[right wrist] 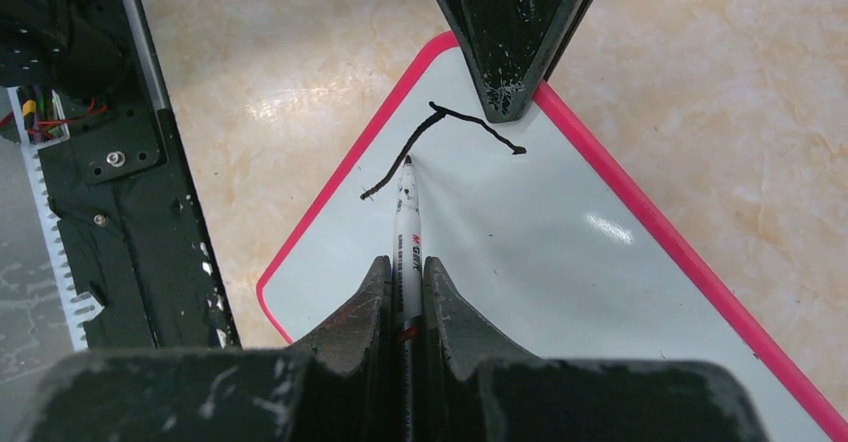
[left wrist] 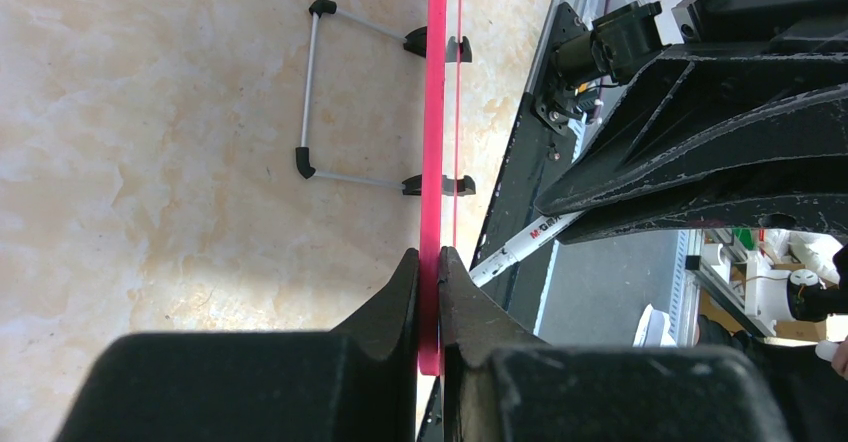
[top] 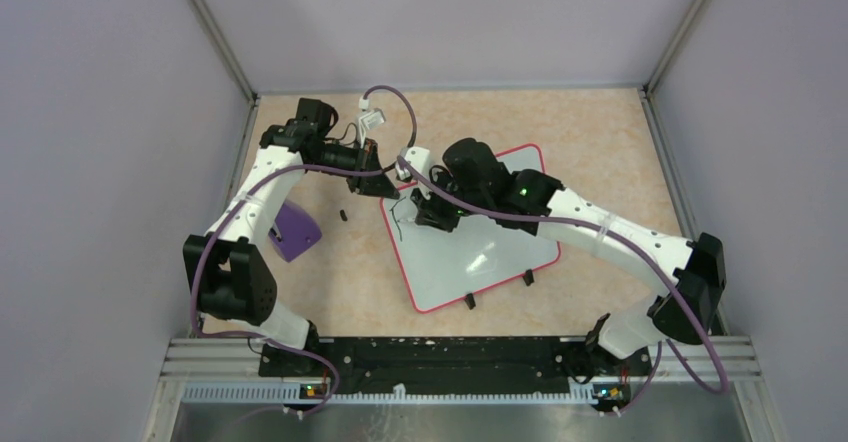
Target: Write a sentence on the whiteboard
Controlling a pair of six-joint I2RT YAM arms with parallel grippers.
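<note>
The whiteboard (top: 495,252), glossy white with a red-pink rim, lies tilted on the table's middle. My left gripper (left wrist: 430,262) is shut on its rim (left wrist: 433,142) at the far left corner; it shows in the top view too, left gripper (top: 383,184). My right gripper (right wrist: 406,267) is shut on a white marker (right wrist: 407,227), its tip down at the board (right wrist: 560,262) beside the lettering. Of the sentence (right wrist: 440,137), two joined black strokes show near that corner. From above, the right gripper (top: 428,209) hangs over the board's left part.
A purple block (top: 295,230) lies left of the board, under the left arm. A small black piece (top: 343,215) sits between block and board. The board's wire stand and black feet (left wrist: 310,92) stick out. Grey walls enclose the table; a metal rail (top: 460,362) runs along the near edge.
</note>
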